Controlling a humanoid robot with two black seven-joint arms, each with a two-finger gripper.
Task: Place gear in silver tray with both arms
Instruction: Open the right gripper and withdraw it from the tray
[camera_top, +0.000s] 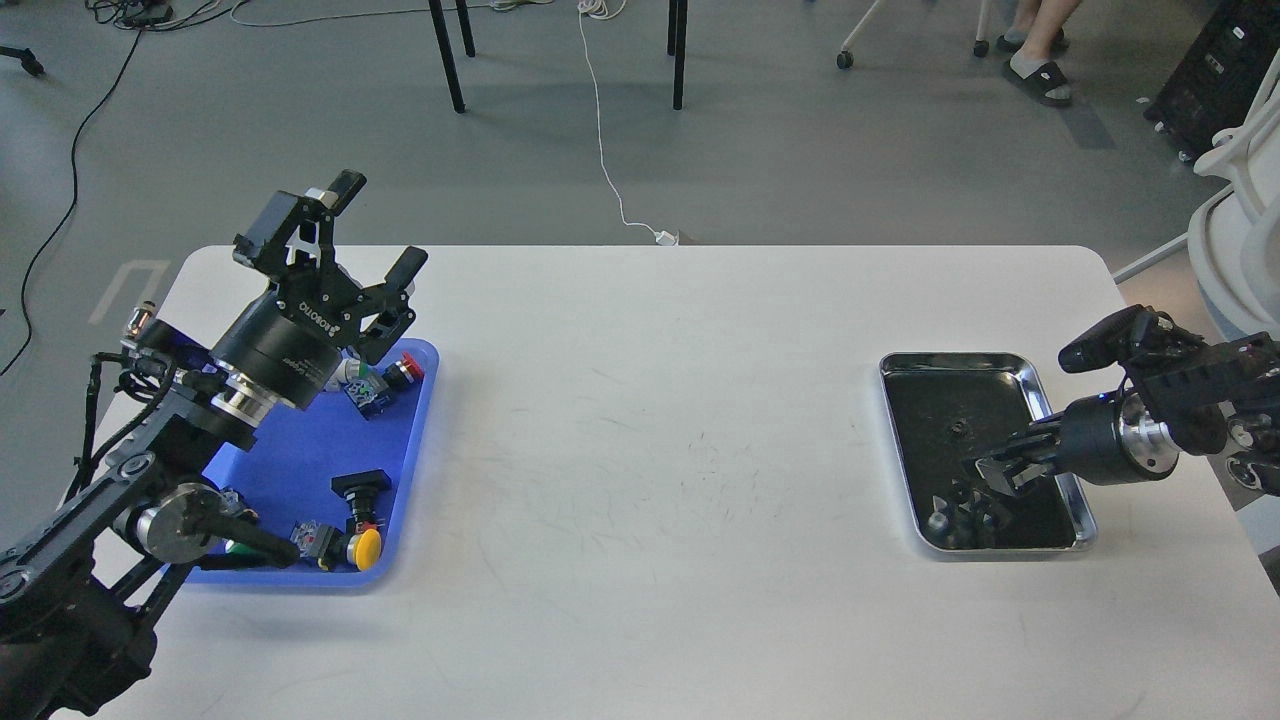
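- Head view: the right gripper (1003, 470) reaches low into the rectangular shiny silver tray (1040, 385); whether its dark fingers are spread or pinching, I cannot tell.
- The small dark shapes in the tray just below and left of it are its reflections; a tiny gear-like piece sits above it.
- The left gripper (365, 240), fingers spread and empty, hovers over the blue plastic tray (420, 440) of push-button parts (362, 545).
- Judgement: placing stage; the next move calls for a clean release and lift.
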